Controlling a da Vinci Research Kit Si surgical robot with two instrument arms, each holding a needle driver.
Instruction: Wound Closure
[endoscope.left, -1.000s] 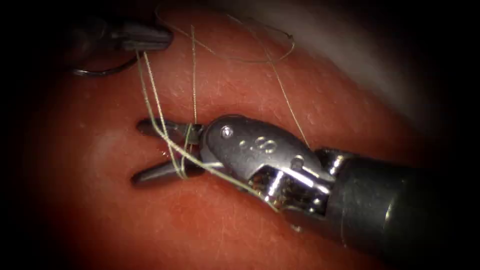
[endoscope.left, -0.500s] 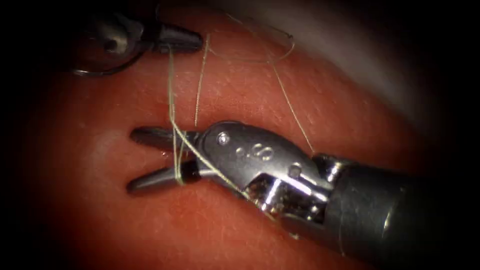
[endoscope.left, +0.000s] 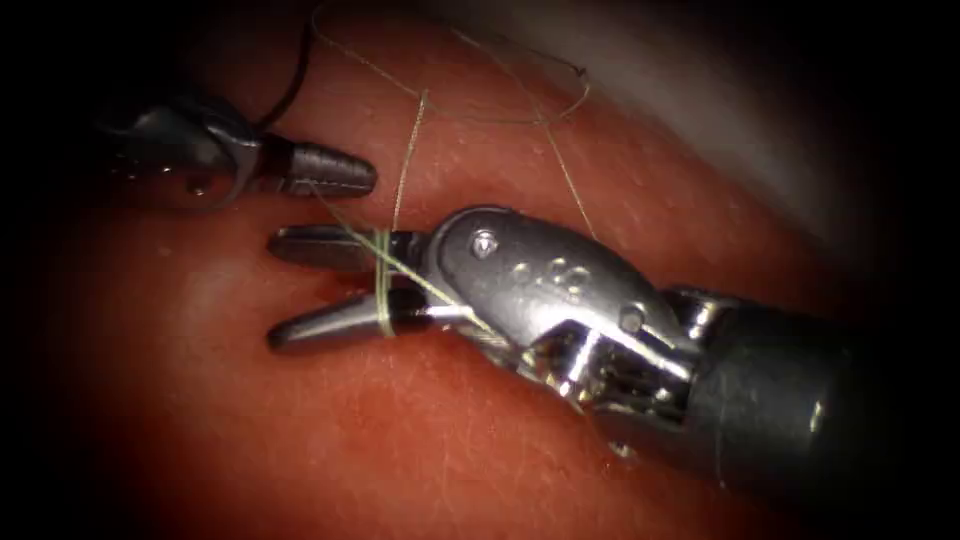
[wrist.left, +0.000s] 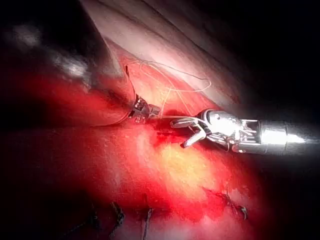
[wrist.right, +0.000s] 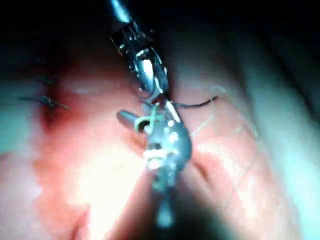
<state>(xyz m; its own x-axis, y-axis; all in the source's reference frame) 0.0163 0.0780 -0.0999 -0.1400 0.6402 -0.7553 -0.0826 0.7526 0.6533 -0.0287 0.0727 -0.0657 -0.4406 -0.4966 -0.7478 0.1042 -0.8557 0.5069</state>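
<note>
**Thread wrapped around the open right tool, left tool now closer**

The right tool (endoscope.left: 320, 290) has its fingers spread and grasps nothing; the thread (endoscope.left: 382, 290) is wound around both of them near their base. The left tool (endoscope.left: 340, 170) has its fingers clenched on the thread. Compared with a second ago it has come down and now lies just above the right tool, so the strand between them is shorter; I judge this as part of making a loop. The needle (endoscope.left: 290, 80) shows as a dark arc near the left tool, out of the tissue (endoscope.left: 300, 440). The left wrist view adds red fluid (wrist.left: 165, 137) at the cut and finished stitches (wrist.left: 120, 217) further along
</note>
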